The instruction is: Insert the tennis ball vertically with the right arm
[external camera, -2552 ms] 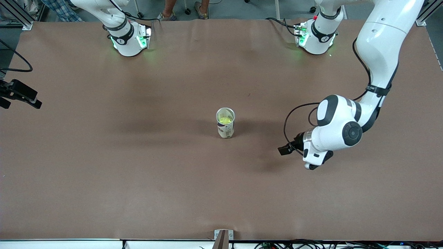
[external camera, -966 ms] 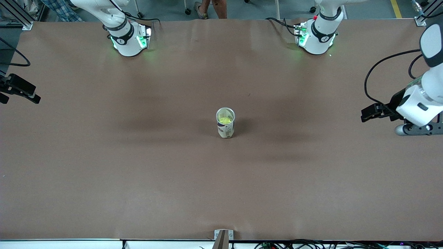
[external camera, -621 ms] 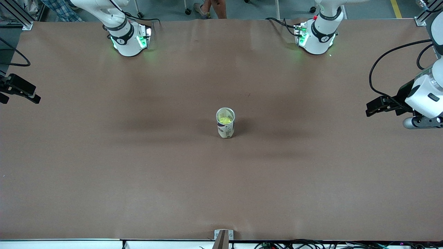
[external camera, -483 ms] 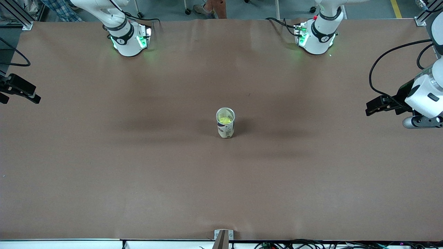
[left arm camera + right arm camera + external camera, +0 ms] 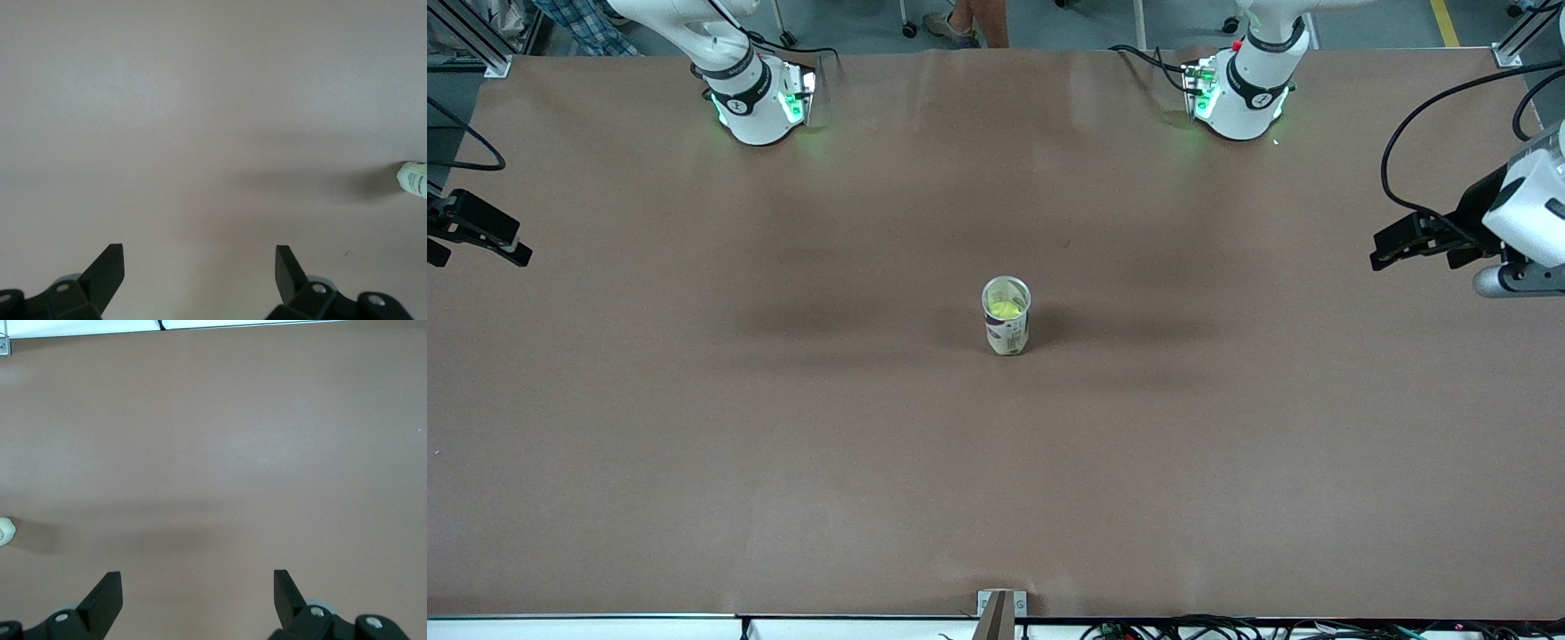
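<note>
The yellow-green tennis ball (image 5: 1005,308) is seated inside the upright clear plastic canister (image 5: 1007,316) at mid-table, so insertion appears complete. The right gripper (image 5: 197,590) and left gripper (image 5: 199,267) are held spread and empty over bare brown table (image 5: 783,444) at their own ends.

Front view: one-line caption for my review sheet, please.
Tennis ball sits inside the upright can at mid-table; the right arm waits at its end of the table while the left is still moving away at its own.
</note>
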{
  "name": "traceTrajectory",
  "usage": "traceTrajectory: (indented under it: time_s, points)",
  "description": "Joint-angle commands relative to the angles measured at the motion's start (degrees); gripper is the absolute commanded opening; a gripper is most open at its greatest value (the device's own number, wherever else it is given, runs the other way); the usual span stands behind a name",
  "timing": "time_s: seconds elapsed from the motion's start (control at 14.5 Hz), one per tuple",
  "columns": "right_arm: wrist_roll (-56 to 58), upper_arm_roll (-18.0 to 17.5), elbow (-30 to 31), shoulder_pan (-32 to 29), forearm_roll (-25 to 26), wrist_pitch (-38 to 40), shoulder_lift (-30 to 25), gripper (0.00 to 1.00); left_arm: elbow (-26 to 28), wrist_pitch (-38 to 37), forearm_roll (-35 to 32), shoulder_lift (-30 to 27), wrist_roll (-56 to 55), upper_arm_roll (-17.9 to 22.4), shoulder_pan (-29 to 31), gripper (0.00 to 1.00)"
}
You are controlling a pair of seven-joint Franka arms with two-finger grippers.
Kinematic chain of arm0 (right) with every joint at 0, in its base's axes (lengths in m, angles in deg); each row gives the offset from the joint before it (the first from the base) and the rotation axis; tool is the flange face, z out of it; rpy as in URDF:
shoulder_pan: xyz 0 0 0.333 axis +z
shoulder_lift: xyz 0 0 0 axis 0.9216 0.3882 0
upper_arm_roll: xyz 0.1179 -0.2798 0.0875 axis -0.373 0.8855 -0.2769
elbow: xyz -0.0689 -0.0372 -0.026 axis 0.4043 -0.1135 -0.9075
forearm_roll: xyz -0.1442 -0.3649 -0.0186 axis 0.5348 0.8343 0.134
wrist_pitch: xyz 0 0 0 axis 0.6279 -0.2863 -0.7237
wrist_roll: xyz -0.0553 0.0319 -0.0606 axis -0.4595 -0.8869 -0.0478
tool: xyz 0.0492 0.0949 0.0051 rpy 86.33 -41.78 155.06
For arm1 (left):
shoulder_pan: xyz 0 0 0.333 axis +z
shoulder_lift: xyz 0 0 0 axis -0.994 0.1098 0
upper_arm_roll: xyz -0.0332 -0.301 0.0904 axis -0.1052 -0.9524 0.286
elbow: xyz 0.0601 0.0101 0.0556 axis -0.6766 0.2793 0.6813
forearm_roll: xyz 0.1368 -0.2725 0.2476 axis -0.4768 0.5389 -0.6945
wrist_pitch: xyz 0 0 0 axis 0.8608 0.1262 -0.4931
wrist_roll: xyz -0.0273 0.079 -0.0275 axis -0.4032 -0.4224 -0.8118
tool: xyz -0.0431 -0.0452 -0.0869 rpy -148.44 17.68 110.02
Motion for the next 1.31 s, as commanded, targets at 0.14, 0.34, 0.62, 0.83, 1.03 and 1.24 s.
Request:
traceTrajectory:
  time_s: [0.14, 0.34, 0.62, 0.83, 1.03, 1.24]
  points:
    - [-0.5, -0.4, 0.2, 0.1, 0.8, 0.4, -0.7, 1.0, 2.9, -1.7, 0.0, -4.7, 2.4, 1.5, -1.6, 1.0]
    - [-0.5, -0.4, 0.2, 0.1, 0.8, 0.4, -0.7, 1.0, 4.0, -3.0, 0.0, -6.7, 5.3, 2.6, -1.6, 1.0]
    - [-0.5, -0.4, 0.2, 0.1, 0.8, 0.4, -0.7, 1.0, 5.5, -3.1, -0.1, -9.3, 5.2, 3.2, -1.7, 1.0]
    - [-0.5, -0.4, 0.2, 0.1, 0.8, 0.4, -0.7, 1.0, 5.7, -3.1, -0.2, -9.8, 5.3, 3.2, -1.9, 1.0]
    - [-0.5, -0.4, 0.2, 0.1, 0.8, 0.4, -0.7, 1.0, 5.5, -3.2, -1.3, -10.1, 4.2, 3.2, -2.4, 1.0]
    - [-0.5, -0.4, 0.2, 0.1, 0.8, 0.4, -0.7, 1.0, 5.2, -3.1, -1.6, -10.0, 1.6, 3.2, -2.4, 1.0]
